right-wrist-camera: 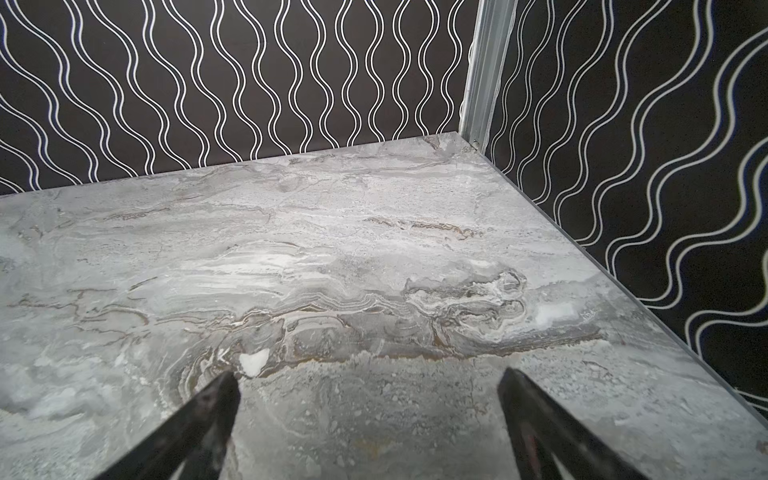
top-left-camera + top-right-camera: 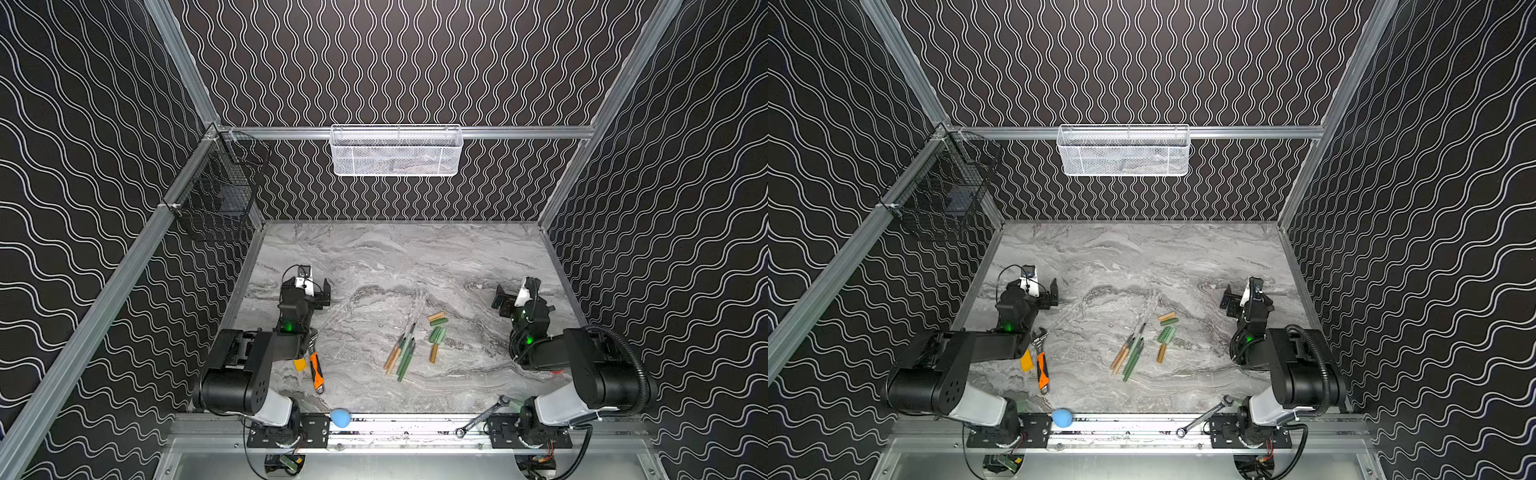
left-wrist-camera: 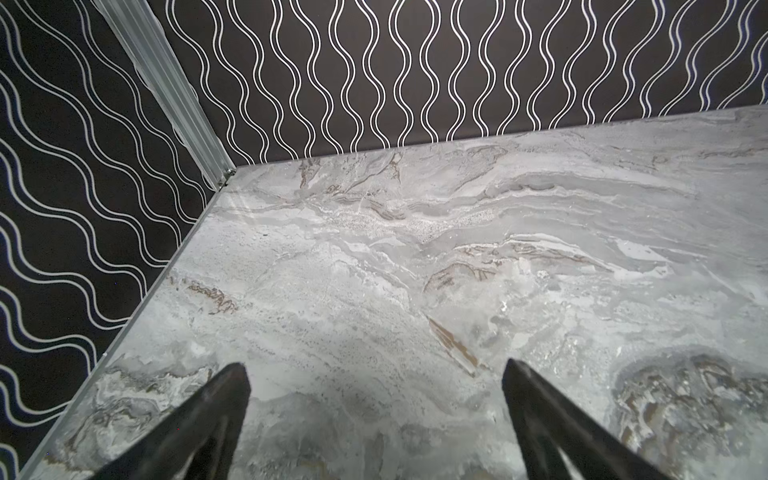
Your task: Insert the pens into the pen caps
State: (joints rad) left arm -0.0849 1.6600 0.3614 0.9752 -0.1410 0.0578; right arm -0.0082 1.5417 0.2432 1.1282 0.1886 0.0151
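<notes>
Several pens [image 2: 401,353] [image 2: 1129,353], dark green and tan-orange, lie bundled side by side at the middle of the marble table, in both top views. Just right of them several pen caps [image 2: 437,334] [image 2: 1167,333] lie loose, green and tan-orange. My left gripper [image 2: 318,291] [image 2: 1045,293] hovers open at the table's left, well away from the pens. My right gripper [image 2: 500,297] [image 2: 1227,298] stands open at the right, apart from the caps. The left wrist view shows the left gripper [image 3: 374,365] and the right wrist view the right gripper [image 1: 368,374], each with wide-apart fingers over bare marble.
An orange-handled tool [image 2: 316,370] and a small yellow block [image 2: 300,365] lie by the left arm. A steel wrench [image 2: 482,417] and a blue ball [image 2: 340,417] rest at the front rail. A white mesh basket [image 2: 395,151] hangs on the back wall, a black wire basket [image 2: 224,187] on the left wall.
</notes>
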